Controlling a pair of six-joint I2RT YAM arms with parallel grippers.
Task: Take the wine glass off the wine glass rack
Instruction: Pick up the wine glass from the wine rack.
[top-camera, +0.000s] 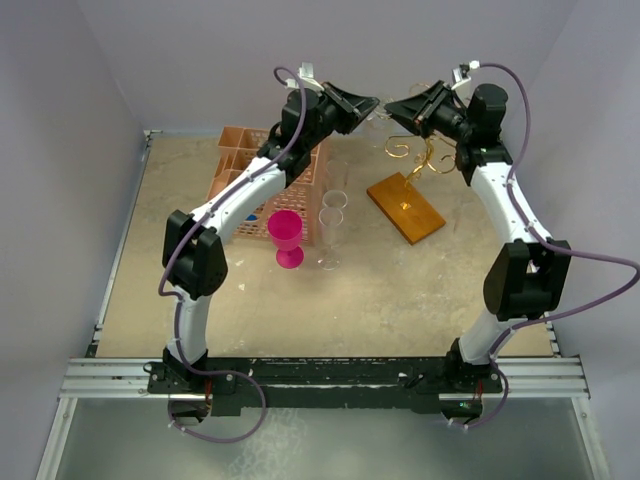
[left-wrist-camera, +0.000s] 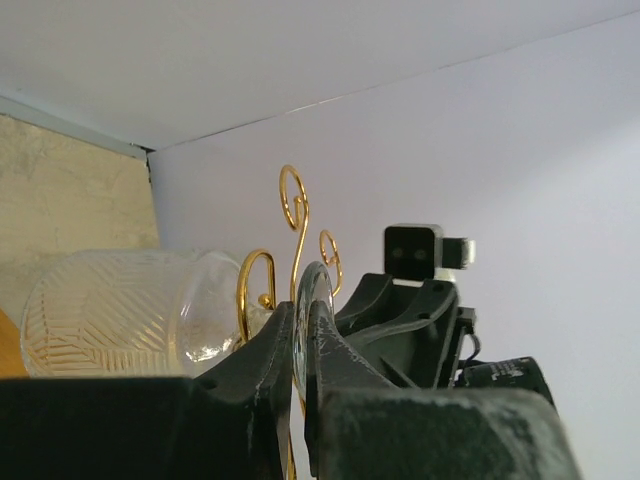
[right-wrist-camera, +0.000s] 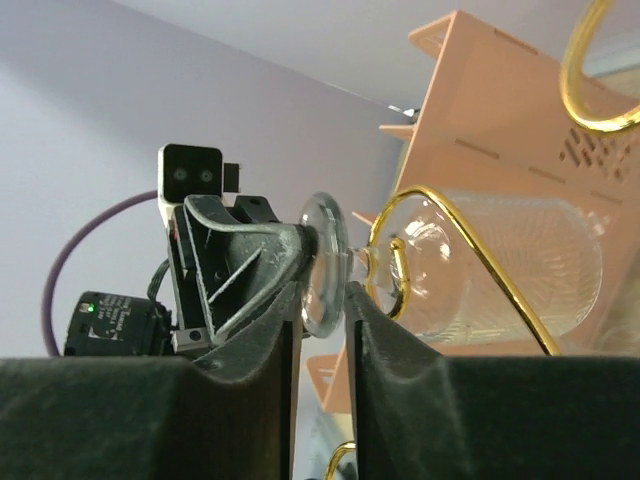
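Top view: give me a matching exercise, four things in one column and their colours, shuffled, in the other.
Things:
1. goblet
2. basket
3. rack base
4. rack wire

Colours:
A. gold
B. pink
C. orange
D. peach

Pairs: 1-B, 2-D, 3-C, 4-A
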